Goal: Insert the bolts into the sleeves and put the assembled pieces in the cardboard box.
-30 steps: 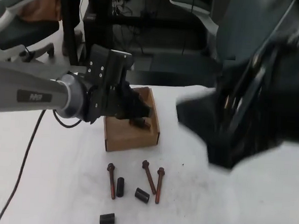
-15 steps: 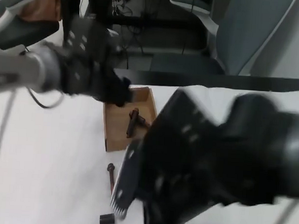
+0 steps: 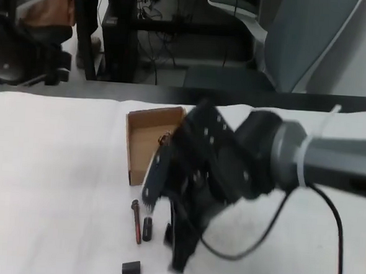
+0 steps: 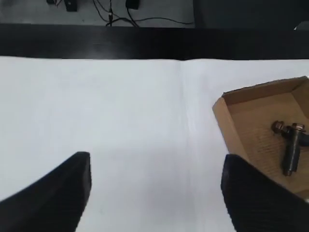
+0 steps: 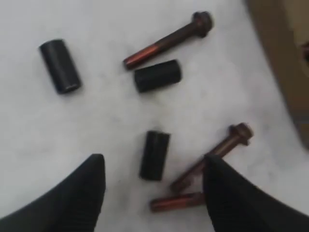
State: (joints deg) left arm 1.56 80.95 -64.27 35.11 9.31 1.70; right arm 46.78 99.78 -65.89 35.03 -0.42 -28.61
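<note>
On the white worktop [image 3: 57, 166] the cardboard box [image 4: 231, 104] holds an assembled piece [image 4: 291, 147], the left claw [image 4: 155, 164] hangs wide open and empty beside it, and the right claw [image 5: 153, 162], likewise spread and empty, hangs over three loose bolts [image 5: 169, 41] and three sleeves [image 5: 157, 76].

The bolts [image 5: 166, 41] are reddish copper-brown, brighter toward the tips. The sleeves [image 5: 155, 154] are plain black. The box [image 4: 251, 125] is tan cardboard, the worktop [image 4: 120, 111] plain white.
</note>
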